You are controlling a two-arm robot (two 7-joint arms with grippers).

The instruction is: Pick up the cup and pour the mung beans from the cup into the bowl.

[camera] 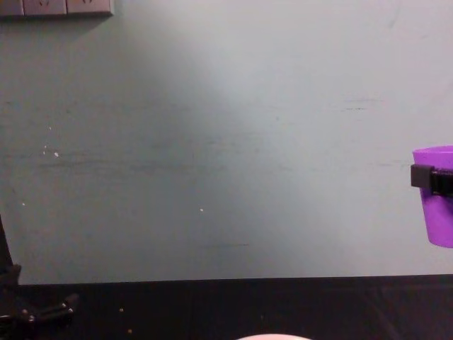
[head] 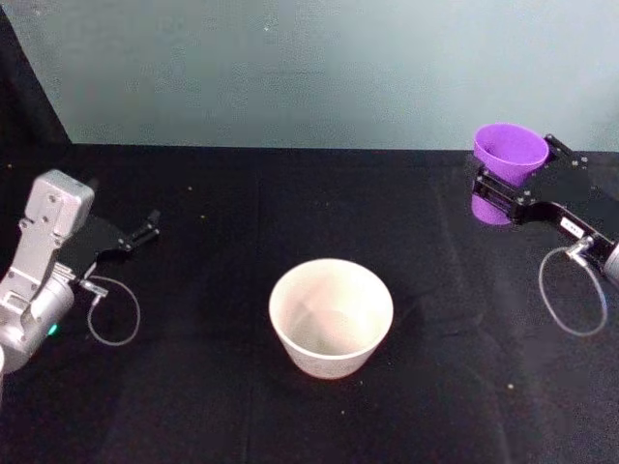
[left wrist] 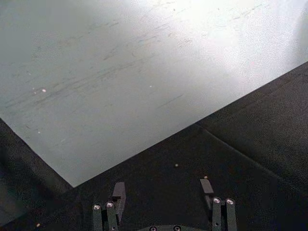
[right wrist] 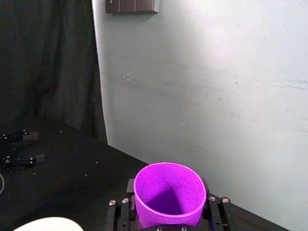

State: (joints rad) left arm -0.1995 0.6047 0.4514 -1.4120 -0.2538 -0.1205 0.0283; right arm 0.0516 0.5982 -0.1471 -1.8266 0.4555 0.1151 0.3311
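Because the pour has to come from above the rim, the right gripper (head: pixel 495 186) holds the cup (head: pixel 510 150) lifted clear of the black table (head: pixel 213 387) at the far right of the scene. Its jaws are clenched on the cup's upper wall from both sides. The cup stands upright with its mouth up, which I judge is deliberate: held level, nothing spills on the way over. From the chest view the cup (camera: pixel 437 212) hangs at the right edge against the pale wall, well above the table line. Looking down from the right wrist, the cup (right wrist: pixel 168 192) shows a purple inside running to a shadowed bottom; whether the mung beans lie there I cannot tell. The bowl (head: pixel 324 353) sits on the table at the centre, nearer to the robot and to the left of the cup, well apart from it, open side up and pale inside. So the lift looks done and the carry toward the bowl is not yet made. The next move calls for bringing the cup's lip over the bowl before tipping. The left gripper (head: pixel 143 232) rests low at the left, away from the bowl, its fingers (left wrist: pixel 118 190) spread and holding nothing, out of the pouring path.
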